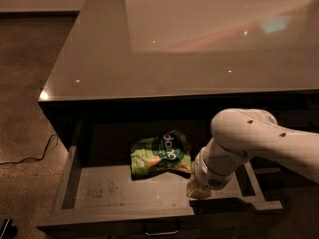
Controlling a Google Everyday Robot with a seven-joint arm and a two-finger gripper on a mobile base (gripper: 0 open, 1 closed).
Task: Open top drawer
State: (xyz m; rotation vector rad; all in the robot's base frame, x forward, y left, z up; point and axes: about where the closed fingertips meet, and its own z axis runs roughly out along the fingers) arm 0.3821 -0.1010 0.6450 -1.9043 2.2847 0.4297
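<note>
The top drawer (107, 189) stands pulled far out under the glossy counter, showing its pale grey floor and sides. Its dark front runs along the bottom edge of the view, with the small loop handle (161, 230) at centre. A green snack bag (160, 154) lies on the drawer floor towards the back. My white arm comes in from the right and bends down over the drawer's right front part. The gripper (198, 191) sits just behind the drawer front, right of the handle, mostly hidden by the wrist.
The counter top (189, 39) is a wide reflective slab above the drawer. A dark cable (30, 158) lies on the speckled floor at the left. A narrower drawer column shows dimly at the right (294, 113). A small dark object sits at the bottom left corner (5, 229).
</note>
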